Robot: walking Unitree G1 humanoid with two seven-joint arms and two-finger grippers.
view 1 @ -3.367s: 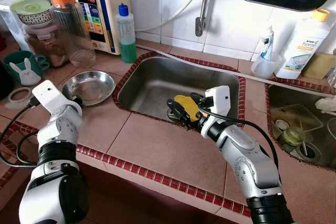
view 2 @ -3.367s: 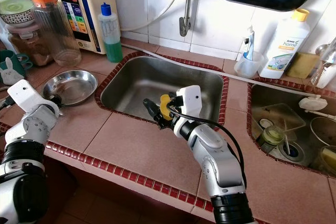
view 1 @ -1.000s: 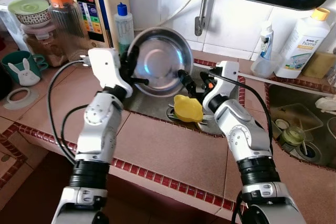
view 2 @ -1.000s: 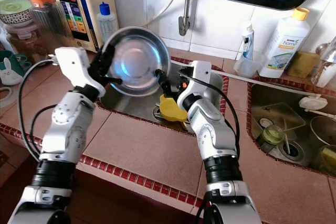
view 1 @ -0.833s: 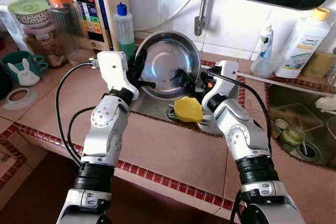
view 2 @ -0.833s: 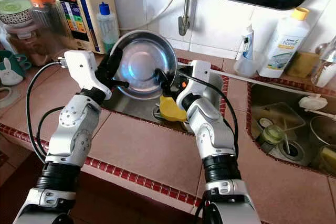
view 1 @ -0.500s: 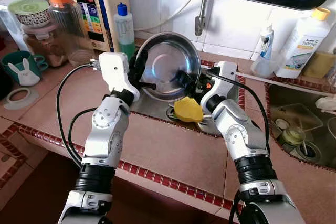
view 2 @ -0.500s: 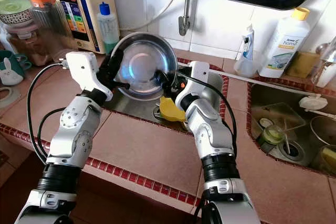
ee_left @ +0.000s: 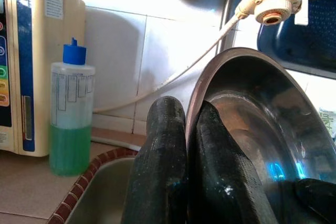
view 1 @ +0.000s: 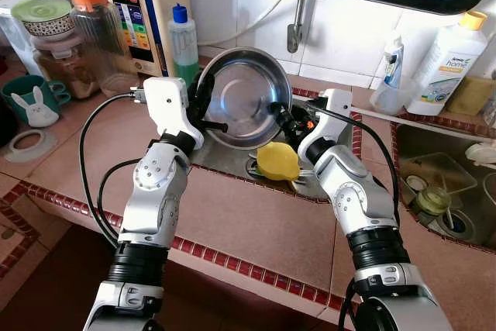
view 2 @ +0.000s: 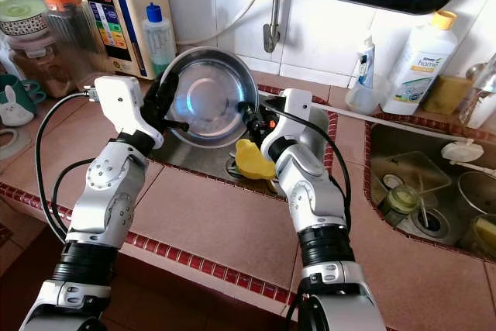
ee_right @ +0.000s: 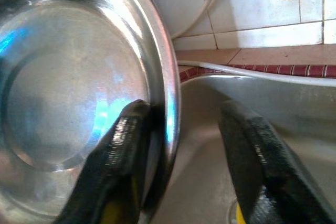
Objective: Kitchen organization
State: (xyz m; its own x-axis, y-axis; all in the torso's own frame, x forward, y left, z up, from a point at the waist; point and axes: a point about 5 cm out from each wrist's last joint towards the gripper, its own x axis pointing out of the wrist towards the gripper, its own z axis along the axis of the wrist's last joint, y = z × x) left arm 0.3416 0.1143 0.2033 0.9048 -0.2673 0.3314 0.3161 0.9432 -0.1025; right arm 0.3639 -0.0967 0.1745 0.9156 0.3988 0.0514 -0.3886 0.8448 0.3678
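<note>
— What stands at the nine o'clock edge of the counter?

— A teal rabbit mug (view 1: 32, 100), an orange-lidded jar (view 1: 101, 30), a beige water purifier (view 1: 147, 7) and a bottle of green liquid (view 1: 184, 46) line the tiled wall.

— And toward the middle?

— The left gripper (view 1: 203, 104) is clenched on the nine o'clock rim of a steel bowl (view 1: 242, 92), which is held tilted on edge above the left sink (view 2: 306, 125), its hollow facing the camera. In the left wrist view both black fingers (ee_left: 210, 171) pinch that rim.

— The other arm?

— The right gripper (view 1: 280, 116) sits at the bowl's four o'clock rim, fingers spread; in the right wrist view one finger (ee_right: 118, 156) touches the inside of the bowl, the other stands apart outside. A yellow object (view 1: 277, 160) lies just below, at the sink's near edge; what it is cannot be told.

— Farther toward three o'clock?

— A white detergent bottle (view 1: 445, 61) by the wall, and a second sink (view 1: 403, 149) holding dishes.
</note>
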